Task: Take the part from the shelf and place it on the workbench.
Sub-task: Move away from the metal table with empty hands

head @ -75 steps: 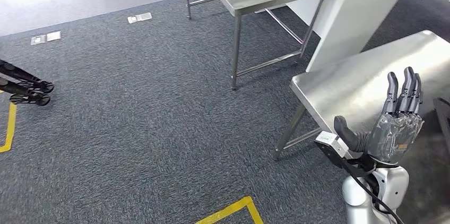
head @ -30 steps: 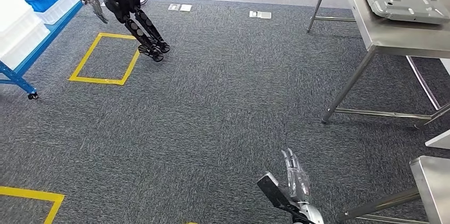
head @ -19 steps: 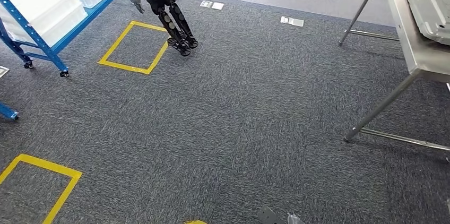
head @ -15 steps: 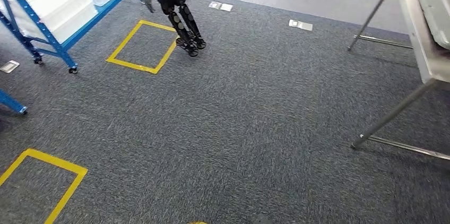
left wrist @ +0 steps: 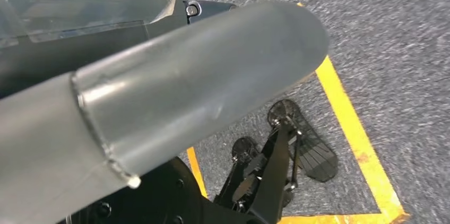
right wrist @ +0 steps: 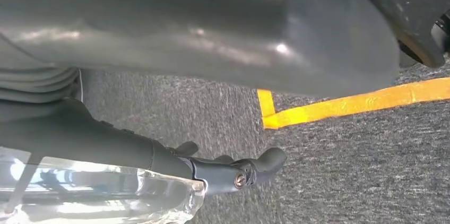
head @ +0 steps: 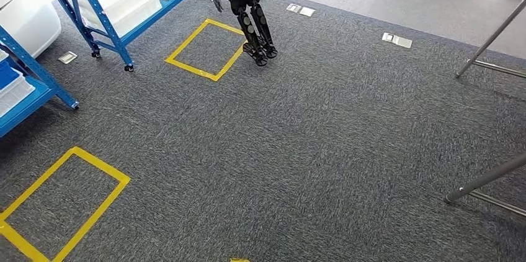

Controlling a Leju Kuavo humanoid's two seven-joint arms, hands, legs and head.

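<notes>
Swinging round from the steel tables, the head view now finds the blue shelf (head: 93,7) for the part, unseen, while left hand (left wrist: 159,91) and right hand (right wrist: 201,49) hang empty, fingers loose.

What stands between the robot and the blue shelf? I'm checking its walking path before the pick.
Nothing blocks the carpet ahead. Another robot stands beside the blue shelf, at a yellow floor square. The part itself cannot be made out.
</notes>
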